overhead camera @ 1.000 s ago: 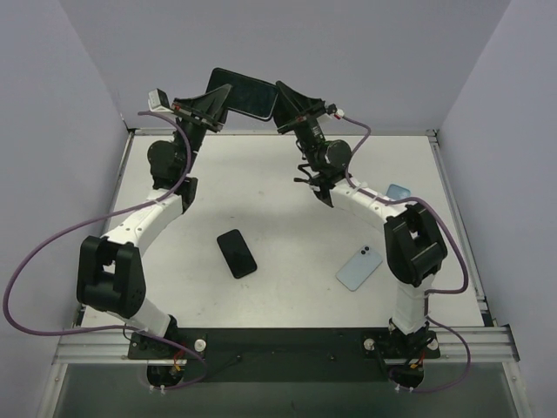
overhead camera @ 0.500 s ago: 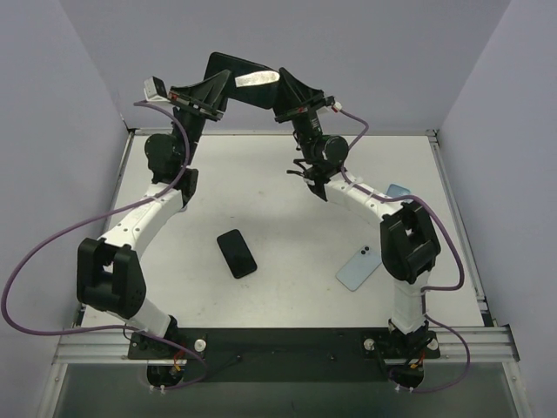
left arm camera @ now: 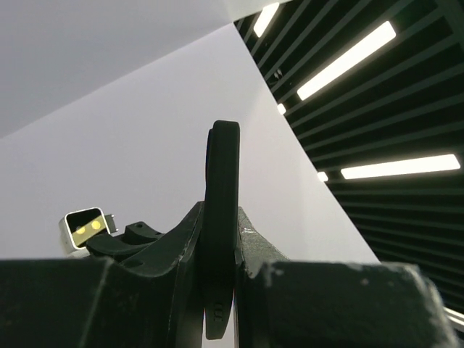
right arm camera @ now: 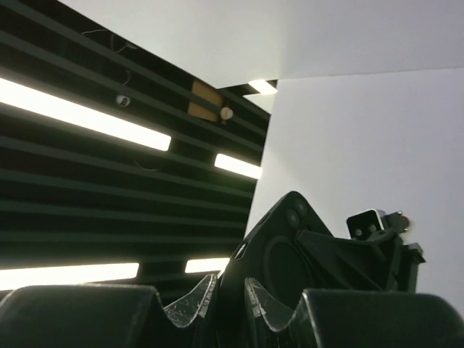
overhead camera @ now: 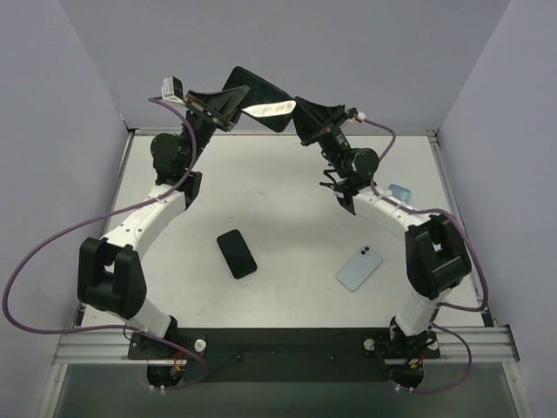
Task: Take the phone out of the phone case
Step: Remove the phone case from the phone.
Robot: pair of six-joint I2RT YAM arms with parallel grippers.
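Observation:
A black phone in its black case (overhead camera: 261, 97) is held in the air above the far edge of the table, between both grippers. My left gripper (overhead camera: 228, 106) is shut on its left end. In the left wrist view the case (left arm camera: 223, 159) stands edge-on, pinched between my fingers (left arm camera: 220, 217). My right gripper (overhead camera: 305, 117) is shut on its right end. In the right wrist view the back of the case (right arm camera: 290, 239), with its camera cut-outs, rises between my fingers (right arm camera: 230, 284). A bright reflection lies across the phone's face.
A bare black phone (overhead camera: 236, 252) lies on the white table near the middle. A light blue phone (overhead camera: 359, 266) lies back-up at the right. A small light blue thing (overhead camera: 399, 191) shows behind the right arm. Grey walls enclose the table.
Both grippers have carried the cased phone to the right, and it has tilted so that its face catches the light. The right arm has swung outward to the right.

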